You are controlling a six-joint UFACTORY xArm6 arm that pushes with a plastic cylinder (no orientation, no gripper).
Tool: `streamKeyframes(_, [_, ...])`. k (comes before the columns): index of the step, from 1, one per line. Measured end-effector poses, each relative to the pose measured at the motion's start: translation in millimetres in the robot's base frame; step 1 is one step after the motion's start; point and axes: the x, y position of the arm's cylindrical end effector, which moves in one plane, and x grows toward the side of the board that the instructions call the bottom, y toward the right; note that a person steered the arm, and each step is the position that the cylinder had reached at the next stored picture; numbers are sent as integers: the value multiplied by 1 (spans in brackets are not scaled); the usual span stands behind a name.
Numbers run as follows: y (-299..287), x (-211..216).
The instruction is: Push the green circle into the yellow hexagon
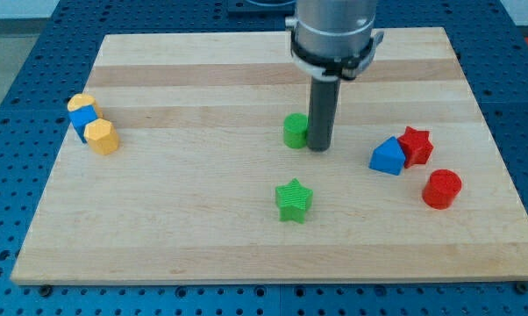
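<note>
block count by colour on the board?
Green: 2, green circle by my tip, green star
Yellow: 2, yellow hexagon, yellow block
Blue: 2, blue block, blue block
Red: 2, red star, red cylinder
Total: 8

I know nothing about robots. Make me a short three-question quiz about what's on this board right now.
1. True or false: my tip sits against the view's right side of the green circle.
2. Which block lies nearest the view's bottom? A) green star B) red circle C) yellow hexagon
3. Fill in: the red star touches the blue ___.

Key: 1 true; 2 A; 3 block.
</note>
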Motion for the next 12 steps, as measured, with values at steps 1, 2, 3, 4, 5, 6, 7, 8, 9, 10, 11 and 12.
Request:
streamKeyframes(1, [-1,-24])
streamKeyframes(2, [-32,-20])
streamKeyframes(3, [-53,4])
streamKeyframes(4, [-71,28])
streamKeyframes(5, [-102,29])
streamKeyframes(6, [-137,23])
streamKeyframes(7, [-151,-5])
streamKeyframes(8, [-172,-32])
streamKeyframes(9, [-204,-33])
streamKeyframes(10, [-213,-33])
streamKeyframes(11, [-216,-33])
streamKeyframes(12, [-237,-33])
